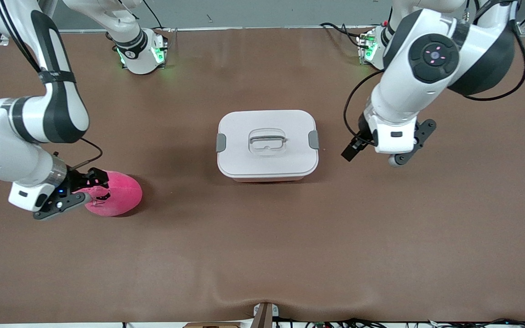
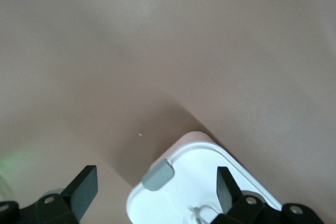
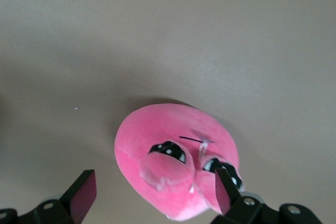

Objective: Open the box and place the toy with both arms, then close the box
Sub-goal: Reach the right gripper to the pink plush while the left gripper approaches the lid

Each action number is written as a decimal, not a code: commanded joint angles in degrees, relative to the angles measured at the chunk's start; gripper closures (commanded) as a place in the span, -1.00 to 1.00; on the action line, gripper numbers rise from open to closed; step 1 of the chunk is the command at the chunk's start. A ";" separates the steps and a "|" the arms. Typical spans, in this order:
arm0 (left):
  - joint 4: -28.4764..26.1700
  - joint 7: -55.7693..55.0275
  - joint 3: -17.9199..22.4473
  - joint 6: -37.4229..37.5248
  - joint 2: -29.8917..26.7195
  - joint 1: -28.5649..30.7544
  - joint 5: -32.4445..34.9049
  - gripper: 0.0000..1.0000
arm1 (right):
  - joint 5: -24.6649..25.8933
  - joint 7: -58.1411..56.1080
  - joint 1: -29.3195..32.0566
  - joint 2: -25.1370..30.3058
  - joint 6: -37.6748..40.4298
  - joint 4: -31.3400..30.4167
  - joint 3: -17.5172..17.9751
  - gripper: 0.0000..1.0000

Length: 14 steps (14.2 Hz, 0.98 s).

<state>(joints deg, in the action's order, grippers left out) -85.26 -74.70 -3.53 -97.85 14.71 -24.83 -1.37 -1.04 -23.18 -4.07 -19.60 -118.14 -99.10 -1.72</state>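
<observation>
The box stands mid-table with its white lid on, a grey clip at each end and a grey handle on top. The hot-pink plush toy lies on the table toward the right arm's end, nearer the front camera than the box. My right gripper is open and well above the toy; in the right wrist view the toy sits between its fingers. My left gripper is open high above the table, off to the side of the box's end; the left wrist view shows the clip and the lid corner between its fingers.
Brown table cover with a fold at its front edge. The arm bases stand along the edge farthest from the front camera. Open table surface lies all round the box.
</observation>
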 commanded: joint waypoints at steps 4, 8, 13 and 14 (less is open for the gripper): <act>1.59 -9.21 0.37 -2.69 2.68 -3.55 -0.91 -1.00 | 1.21 -1.08 -0.33 -0.53 -1.48 -2.93 -0.39 -1.00; 1.76 -17.21 0.37 -4.18 4.27 -6.45 -0.91 -1.00 | 2.79 -1.08 -0.07 -2.19 -3.32 -4.17 -0.39 -1.00; 4.13 -30.13 0.37 -5.15 7.08 -10.23 -0.91 -1.00 | 3.85 -2.04 0.11 -3.34 -4.65 -4.34 -0.30 -0.54; 4.05 -32.59 0.37 -5.76 7.34 -11.11 -0.91 -1.00 | 3.85 -2.48 0.03 -3.34 -4.47 -4.34 -0.30 0.19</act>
<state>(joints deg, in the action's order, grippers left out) -83.48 -102.89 -3.59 -103.21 20.40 -34.20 -1.38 1.57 -24.55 -4.26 -23.06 -122.76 -103.24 -2.13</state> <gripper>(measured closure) 0.000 0.070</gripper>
